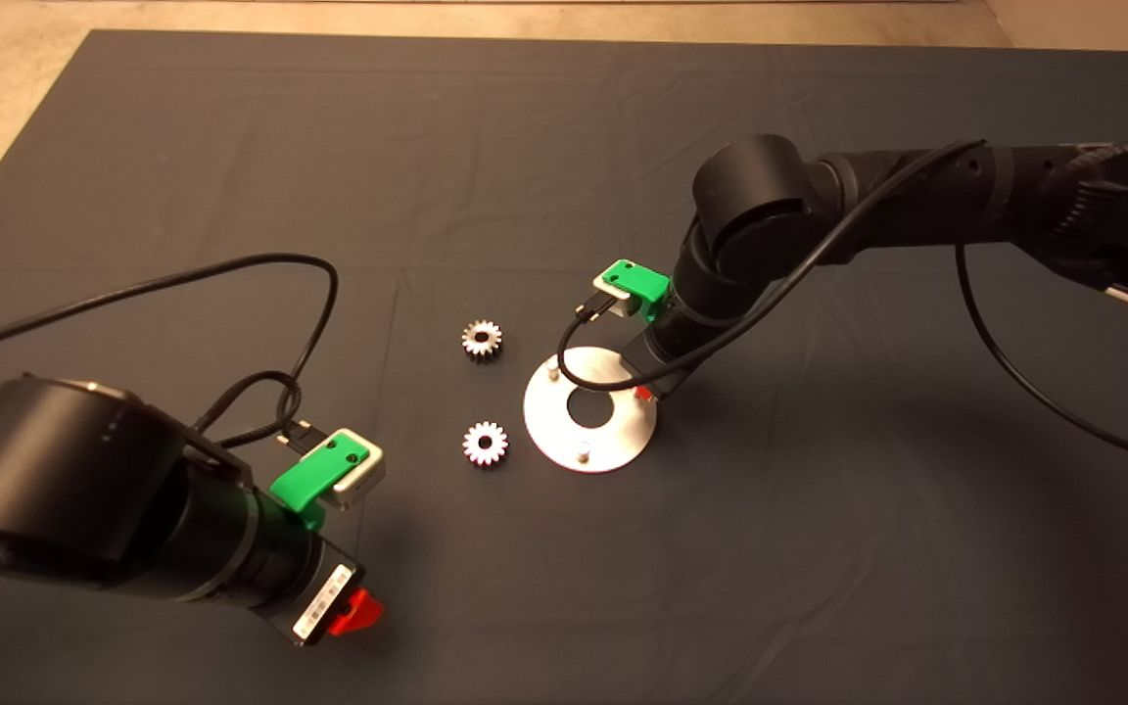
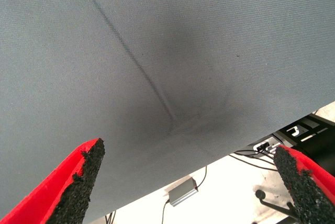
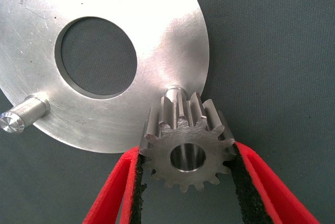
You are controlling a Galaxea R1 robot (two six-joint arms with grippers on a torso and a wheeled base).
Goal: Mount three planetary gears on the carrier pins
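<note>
The shiny disc [image 1: 613,436] lies mid-mat with two carrier pins [image 1: 552,372] [image 1: 582,452] showing in the head view; the third is hidden under my right gripper [image 1: 644,394]. In the right wrist view, the right gripper [image 3: 187,149] is shut on a planetary gear [image 3: 180,124], held at the disc's [image 3: 157,35] rim. A pin [image 3: 171,91] stands just behind the gear, whose centre hole looks empty. Another pin [image 3: 21,116] stands further round. Two loose gears [image 1: 482,339] [image 1: 486,444] lie flat on the mat left of the disc. My left gripper [image 1: 358,612] is open and empty at the lower left.
The dark mat [image 1: 819,548] covers the table, with the floor beyond its far edge [image 1: 525,20]. Black cables loop from both wrists [image 1: 309,284] [image 1: 995,352]. The left wrist view looks over the mat's edge at the floor and some equipment [image 2: 180,192].
</note>
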